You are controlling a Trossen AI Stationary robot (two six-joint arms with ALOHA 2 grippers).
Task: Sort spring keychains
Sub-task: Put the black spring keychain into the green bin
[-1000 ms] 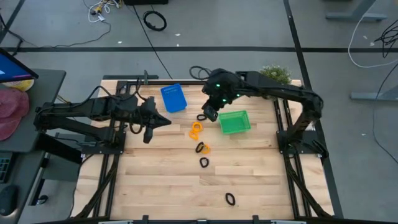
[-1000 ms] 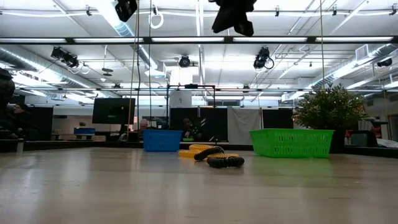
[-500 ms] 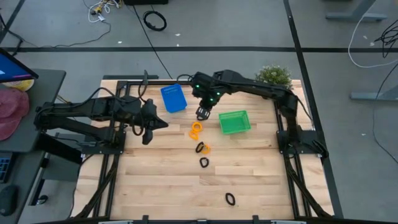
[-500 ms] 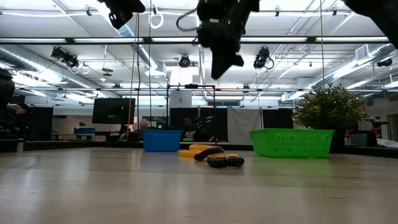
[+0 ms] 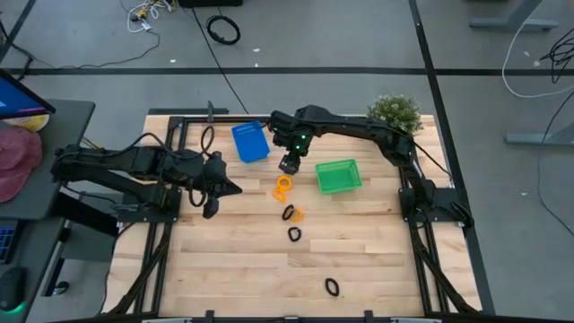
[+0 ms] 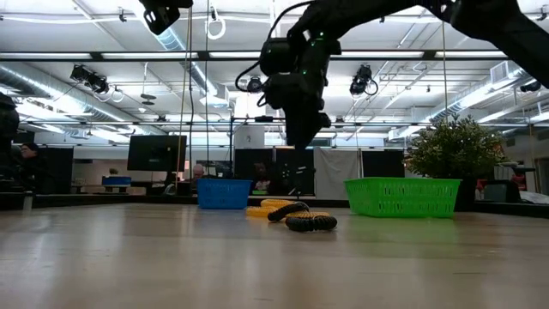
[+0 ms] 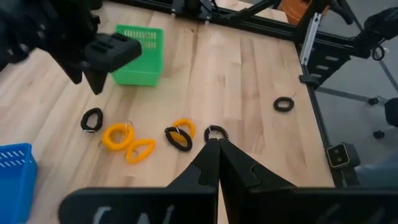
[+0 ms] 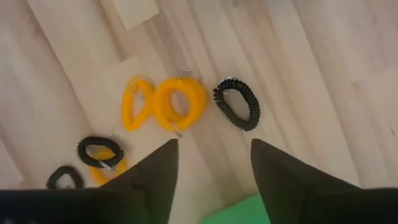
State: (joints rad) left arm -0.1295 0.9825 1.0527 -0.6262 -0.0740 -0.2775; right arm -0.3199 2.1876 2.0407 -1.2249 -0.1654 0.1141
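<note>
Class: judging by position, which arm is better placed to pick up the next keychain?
Probably the right: its open claw hovers above the black keychain just behind the orange ones, while the left claw, shut, waits off to the side.

Spring keychains (image 5: 287, 201) lie mid-table between two bins (image 5: 250, 142), near a plant (image 5: 395, 109).

A pale wooden table (image 5: 251, 260) in a black metal frame (image 5: 161, 229) stands on a grey floor (image 5: 90, 36) crossed by dark seams. A black cable coil (image 5: 223, 30) and a white cable (image 5: 525, 54) lie on that floor. A small potted plant (image 5: 395, 109) sits at the table's far corner. At the left a dark desk (image 5: 54, 135) holds a red cloth (image 5: 18, 157). The low view shows a ceiling with strip lights (image 6: 163, 26), pipes and a monitor (image 6: 156, 153).
</note>
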